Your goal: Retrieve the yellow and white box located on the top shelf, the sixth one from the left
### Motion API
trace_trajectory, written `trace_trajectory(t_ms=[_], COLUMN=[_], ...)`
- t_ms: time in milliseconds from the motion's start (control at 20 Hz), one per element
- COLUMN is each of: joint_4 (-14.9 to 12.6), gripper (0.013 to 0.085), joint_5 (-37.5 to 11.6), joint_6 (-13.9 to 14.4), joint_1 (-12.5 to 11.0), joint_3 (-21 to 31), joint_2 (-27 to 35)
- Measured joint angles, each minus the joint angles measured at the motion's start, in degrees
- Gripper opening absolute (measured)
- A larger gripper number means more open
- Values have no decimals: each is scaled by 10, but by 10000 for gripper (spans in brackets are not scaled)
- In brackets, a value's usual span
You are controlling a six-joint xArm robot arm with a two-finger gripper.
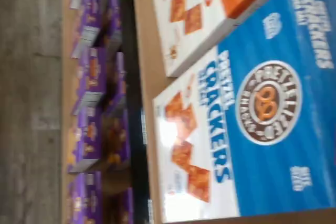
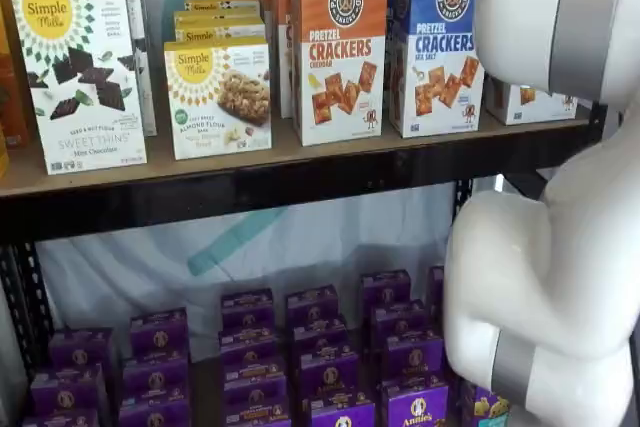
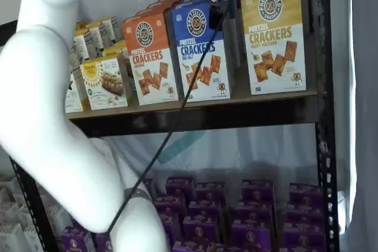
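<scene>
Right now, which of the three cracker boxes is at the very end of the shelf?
The yellow and white box, beside the black rack post. The blue-and-white box and the orange-and-white box stand further along the top shelf.

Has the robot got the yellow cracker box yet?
Not yet. Done: the gripper is up at the top shelf, by the blue box. In hand: nothing I can see; the yellow and white box stands on the shelf, untouched. Left: shift to it, grip it, pull it out.
</scene>
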Motion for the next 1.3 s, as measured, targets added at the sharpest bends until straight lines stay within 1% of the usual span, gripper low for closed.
trace_trajectory(t_ms=[150,300,450,800,900,950,1100,1300], joint_4=[23,52,57,51,44,36,11,-9], gripper=[850,850,850,850,850,850,850,850], joint_5=[-35,-86,-117,-186,-202,-206,-204,-193], joint_6=[-7,-17,-26,-53,-61,-65,-68,-62], joint_1=[-6,-9,-5,11,16,19,24,30], joint_3=[17,40,48,63,59,53,30,-3], joint_2=[-12,-26,-30,-29,-19,-11,12,42])
